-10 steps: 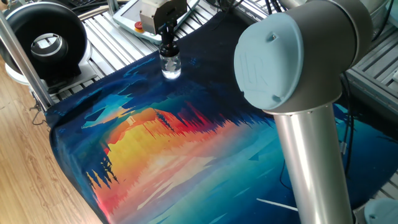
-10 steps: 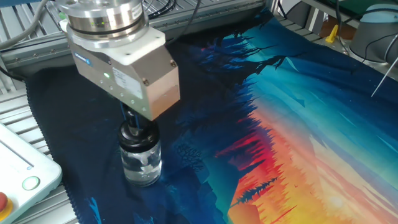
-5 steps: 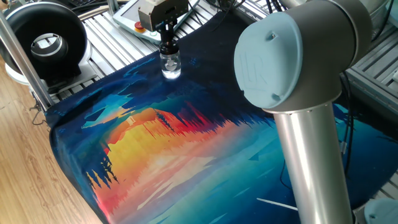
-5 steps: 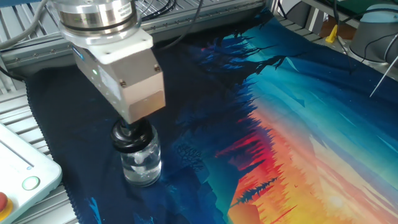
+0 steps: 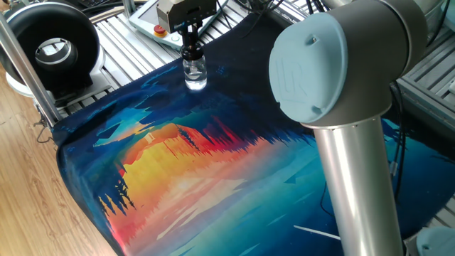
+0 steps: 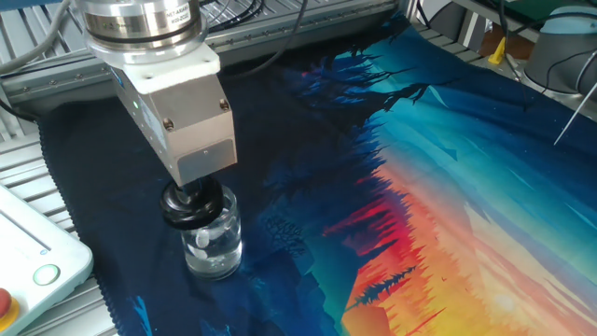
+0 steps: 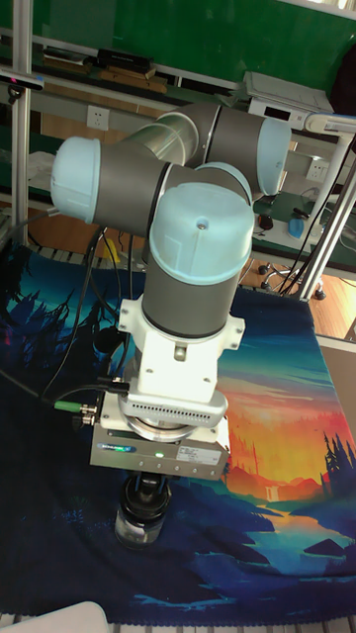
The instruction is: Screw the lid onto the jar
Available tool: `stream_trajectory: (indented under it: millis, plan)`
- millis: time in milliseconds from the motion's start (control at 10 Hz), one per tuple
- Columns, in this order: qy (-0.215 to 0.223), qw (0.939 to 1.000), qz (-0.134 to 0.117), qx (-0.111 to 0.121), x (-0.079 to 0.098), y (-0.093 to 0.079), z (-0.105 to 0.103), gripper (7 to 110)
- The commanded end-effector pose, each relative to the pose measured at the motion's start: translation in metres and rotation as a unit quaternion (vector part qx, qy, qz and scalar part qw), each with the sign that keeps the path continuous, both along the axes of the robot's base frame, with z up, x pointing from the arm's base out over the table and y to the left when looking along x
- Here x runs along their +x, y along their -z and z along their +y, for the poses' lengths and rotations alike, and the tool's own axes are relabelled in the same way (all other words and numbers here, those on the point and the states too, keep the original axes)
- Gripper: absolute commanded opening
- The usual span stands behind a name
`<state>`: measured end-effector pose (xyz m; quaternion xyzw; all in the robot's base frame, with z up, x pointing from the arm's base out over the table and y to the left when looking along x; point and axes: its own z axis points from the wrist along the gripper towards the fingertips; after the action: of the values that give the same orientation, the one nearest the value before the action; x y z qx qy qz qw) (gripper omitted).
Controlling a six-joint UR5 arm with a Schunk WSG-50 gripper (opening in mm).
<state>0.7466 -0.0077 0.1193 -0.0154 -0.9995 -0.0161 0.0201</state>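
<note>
The jar (image 5: pixel 195 77), a tiny clear glass bottle, stands upright on the dark far corner of the printed mat. The black lid (image 5: pixel 190 54) is just above its neck, off to one side. My gripper (image 5: pixel 189 45) hangs straight down over it, its dark fingers closed on the lid. In the other fixed view the grey gripper (image 6: pixel 190 192) body covers the fingers. There the lid (image 6: pixel 188 208) shows as a black ring over the jar (image 6: pixel 214 246). In the tall fixed view the jar (image 7: pixel 137 526) and lid (image 7: pixel 147 495) sit just under the gripper (image 7: pixel 148 484).
A large black ring-shaped device (image 5: pixel 51 47) stands at the far left behind an aluminium post (image 5: pixel 25 65). A white pendant (image 6: pixel 26 257) with a red button (image 6: pixel 4 301) lies beside the jar. The arm's big grey joint (image 5: pixel 334 71) blocks the right foreground.
The gripper body has turned about its vertical axis over the jar, taking the lid round with it. The jar has stayed in place.
</note>
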Motion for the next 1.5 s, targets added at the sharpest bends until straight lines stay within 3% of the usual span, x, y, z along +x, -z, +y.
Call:
stream_trajectory:
  millis: [0,200,400,700,1100,1400]
  plan:
    - [-0.001,1.0000,0.002,0.001,-0.001,-0.001,-0.001,7]
    - [-0.018,0.9997,0.017,0.003,-0.009,-0.002,0.000,7]
    - [-0.008,0.9997,0.024,-0.001,-0.014,-0.008,0.003,7]
    - [0.010,0.9999,0.012,0.003,-0.014,-0.005,0.013,7]
    - [0.006,0.9999,0.006,0.007,-0.019,0.004,0.006,7]
    - [0.008,0.9999,0.010,0.007,-0.025,-0.005,0.005,7]
